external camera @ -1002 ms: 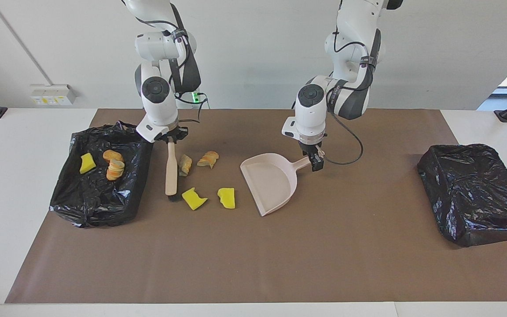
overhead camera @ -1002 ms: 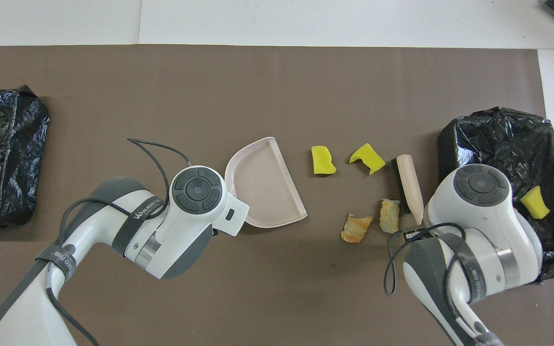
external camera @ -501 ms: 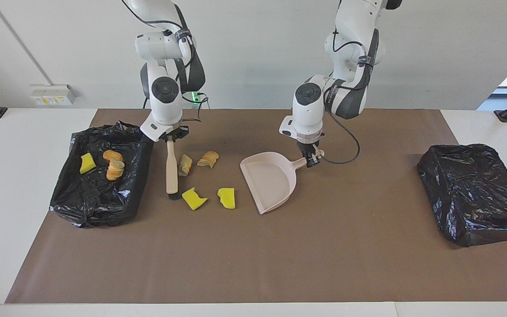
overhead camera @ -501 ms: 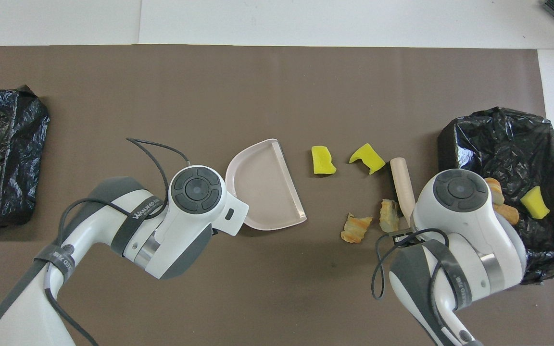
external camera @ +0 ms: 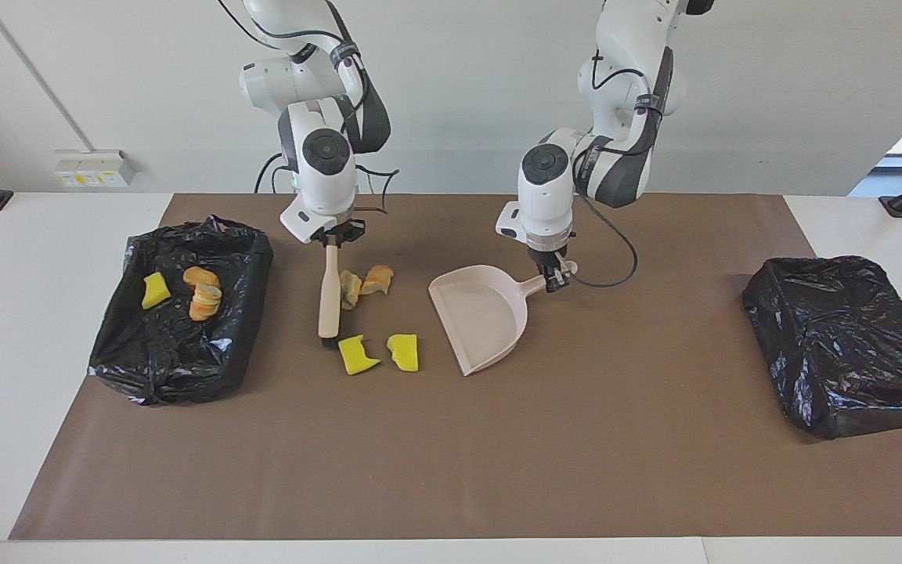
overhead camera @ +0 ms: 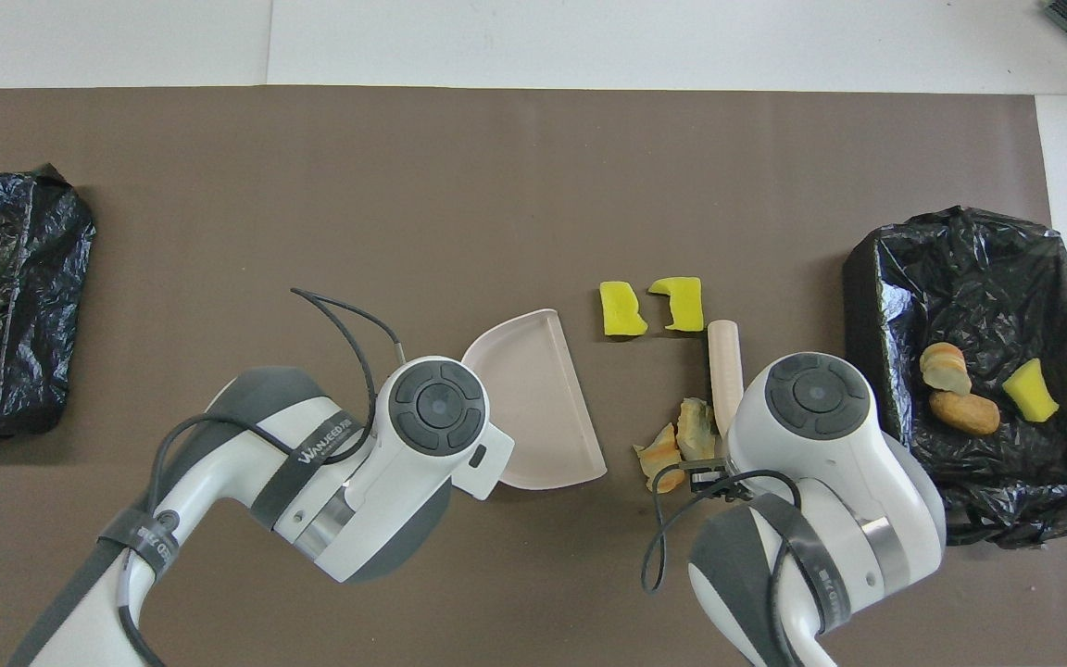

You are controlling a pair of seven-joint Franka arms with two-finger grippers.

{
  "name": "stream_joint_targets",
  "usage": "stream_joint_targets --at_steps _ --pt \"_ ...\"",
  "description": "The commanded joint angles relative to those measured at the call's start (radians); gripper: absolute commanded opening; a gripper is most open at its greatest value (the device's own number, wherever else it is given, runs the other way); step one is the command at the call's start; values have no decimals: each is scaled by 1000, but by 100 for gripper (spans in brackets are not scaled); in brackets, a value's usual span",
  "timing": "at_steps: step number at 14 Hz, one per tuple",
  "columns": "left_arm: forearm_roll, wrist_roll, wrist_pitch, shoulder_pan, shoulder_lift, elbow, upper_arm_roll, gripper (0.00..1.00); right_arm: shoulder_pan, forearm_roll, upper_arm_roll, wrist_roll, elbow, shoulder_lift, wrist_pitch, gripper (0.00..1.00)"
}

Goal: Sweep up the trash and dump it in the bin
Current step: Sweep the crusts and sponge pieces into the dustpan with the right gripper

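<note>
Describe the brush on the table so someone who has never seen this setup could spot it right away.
Find the black-lined bin holding scraps at the right arm's end of the brown mat. Between it and the pink-beige dustpan lies a cluster of yellow and tan chunks. The brush is the long pale stick beside them, dark bristles down, gripped at its top by the right gripper.

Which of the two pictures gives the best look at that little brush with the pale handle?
The facing view: the brush shows whole there, from the handle's top, gripped by the right gripper, down to the dark bristles beside a yellow chunk. In the overhead view the right arm covers its held end, leaving only part of the handle.
</note>
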Motion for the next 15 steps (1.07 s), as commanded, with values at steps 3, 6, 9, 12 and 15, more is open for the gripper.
stream_joint_targets --at_steps 3,6,9,12,15 --pt "15 -140 -74 -139 -92 -72 13 0 12 32 6 25 5 -26 -52 0" --pt "15 -218 -104 -188 -126 -110 13 0 26 28 4 21 2 -32 -61 0" --pt "15 -292 -110 -217 -131 -121 10 0 28 20 6 5 2 -35 -80 0" --pt "13 -301 -95 -225 -123 -121 9 0 49 23 6 -35 1 -41 -86 0" --pt "3 -298 -91 -216 -114 -115 9 0 95 93 10 -22 5 -41 -78 0"
